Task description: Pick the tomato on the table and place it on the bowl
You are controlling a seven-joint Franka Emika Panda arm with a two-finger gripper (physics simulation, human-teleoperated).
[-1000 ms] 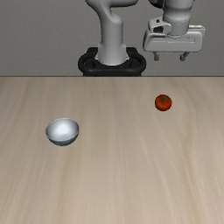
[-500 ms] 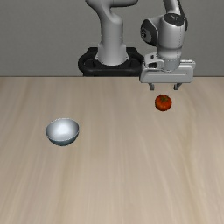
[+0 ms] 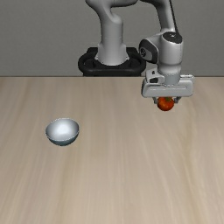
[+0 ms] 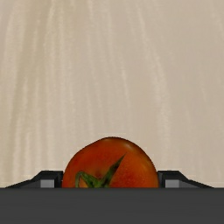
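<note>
The red tomato (image 3: 164,106) lies on the wooden table (image 3: 114,175) toward the exterior view's right. My gripper (image 3: 164,101) has come down over it and closed, one finger on each side. In the wrist view the tomato (image 4: 111,164) with its green stem sits right between my fingertips (image 4: 49,180), which press against its flanks. The shiny metal bowl (image 3: 63,132) rests upright on the table far off toward the exterior view's left, with nothing in it.
The robot's black base (image 3: 112,63) stands at the table's far edge behind the tomato. Plain wood stretches between the tomato and the bowl.
My hand has dropped from well above the table down onto the tomato, so the fingers now straddle it. The tomato has shifted slightly right; the bowl has stayed where it was.
</note>
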